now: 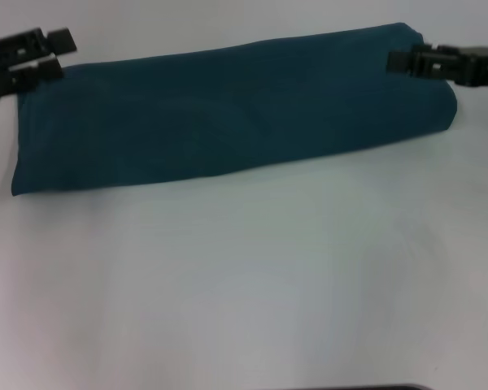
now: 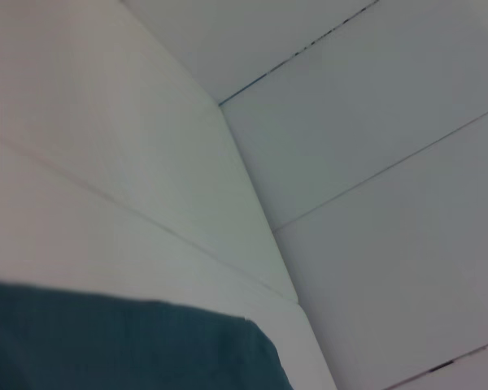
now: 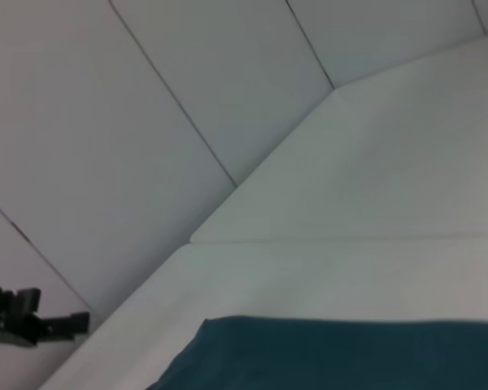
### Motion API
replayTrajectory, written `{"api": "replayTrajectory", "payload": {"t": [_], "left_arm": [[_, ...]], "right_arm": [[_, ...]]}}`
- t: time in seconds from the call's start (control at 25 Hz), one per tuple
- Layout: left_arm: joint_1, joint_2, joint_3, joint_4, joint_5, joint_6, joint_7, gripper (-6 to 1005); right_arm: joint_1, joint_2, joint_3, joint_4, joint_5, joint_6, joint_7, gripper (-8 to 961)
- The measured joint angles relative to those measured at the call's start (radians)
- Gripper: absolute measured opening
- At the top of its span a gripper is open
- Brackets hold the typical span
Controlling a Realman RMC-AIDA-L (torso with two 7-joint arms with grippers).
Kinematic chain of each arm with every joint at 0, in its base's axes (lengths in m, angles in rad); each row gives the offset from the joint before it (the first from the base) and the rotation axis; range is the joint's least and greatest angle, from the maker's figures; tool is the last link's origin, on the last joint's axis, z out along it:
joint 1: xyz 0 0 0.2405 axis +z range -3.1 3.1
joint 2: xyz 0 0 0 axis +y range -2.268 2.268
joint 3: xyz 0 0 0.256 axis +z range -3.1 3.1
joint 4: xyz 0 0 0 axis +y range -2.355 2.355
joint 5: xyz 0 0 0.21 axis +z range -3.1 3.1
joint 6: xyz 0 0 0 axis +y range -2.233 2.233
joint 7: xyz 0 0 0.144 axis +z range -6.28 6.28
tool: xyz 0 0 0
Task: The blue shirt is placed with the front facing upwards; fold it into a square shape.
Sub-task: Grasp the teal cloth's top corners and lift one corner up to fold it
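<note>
Fabric fills the upper half of the head view: the blue shirt [image 1: 228, 114] lies on the white table [image 1: 244, 284] folded into one long, low band that runs from the left side to the right, its right end a little farther back than its left. No lettering, sleeve or label shows on it, only plain teal cloth with a few soft creases.

At the far left, the left gripper [image 1: 61, 50] sits at the band's back left corner, right at the cloth's edge. Its two black fingers [image 1: 63, 37] stand one above the other with a wide gap between them; they pinch no cloth there. The left wrist view shows a rounded corner of the shirt [image 2: 122, 341] on the white surface, with panel seams beyond it.

At the far right, the right gripper [image 1: 393, 59] reaches in over the band's right end near its back edge. Its dark tip appears as a single block, so its width of opening cannot be told. The right wrist view shows an edge of the shirt [image 3: 333, 357] and, farther off, the left gripper [image 3: 80, 323].
</note>
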Motion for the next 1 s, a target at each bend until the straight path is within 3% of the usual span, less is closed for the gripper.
{"api": "replayTrajectory", "payload": {"t": [0.24,0.52,0.84,0.92,1.0], "left_arm": [[-0.006,0.007,0.014,0.094,0.081,-0.057,-0.039,799],[0.004,0.015,0.006,0.136,0.158,-0.106,-0.120,799],[0.013,0.019,-0.004,0.134,0.152,-0.099,-0.115,798],[0.014,0.020,-0.009,0.132,0.151,-0.098,-0.106,798],[0.013,0.023,-0.016,0.132,0.149,-0.095,-0.097,798]], "right_arm": [[0.018,-0.035,0.009,0.167,-0.029,0.080,0.017,932],[0.018,-0.079,0.054,0.243,-0.034,0.141,0.139,931],[0.030,-0.098,0.057,0.242,-0.064,0.140,0.169,932],[0.031,-0.091,0.056,0.216,-0.066,0.136,0.069,932],[0.032,-0.068,0.051,0.165,-0.073,0.136,-0.067,932]]}}
